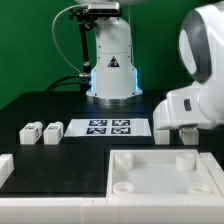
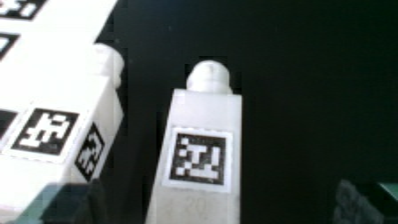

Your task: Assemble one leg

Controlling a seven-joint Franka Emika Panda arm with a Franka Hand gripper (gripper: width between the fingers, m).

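Exterior view of a black table [image 1: 40,105]. At nine o'clock lie two small white blocks [image 1: 40,131], side by side; they look like spare legs. Next, near the centre, is the flat marker board [image 1: 100,127], with the robot's base [image 1: 110,70] behind it at twelve o'clock. At five o'clock sits the large white tray-like part [image 1: 165,153], with nothing fitted to it. At three o'clock the gripper [image 1: 180,128] hangs low over the table, just beyond the tray.

The wrist view shows what lies beneath: the leg [image 2: 199,150], tag facing the camera and a rounded peg at its end, with a second leg [image 2: 71,125] just beside it. The fingers are apart.

As a judgement, the task is at its start: the leg seems not yet lifted, and picking it up and joining it to the tray are both left to do.
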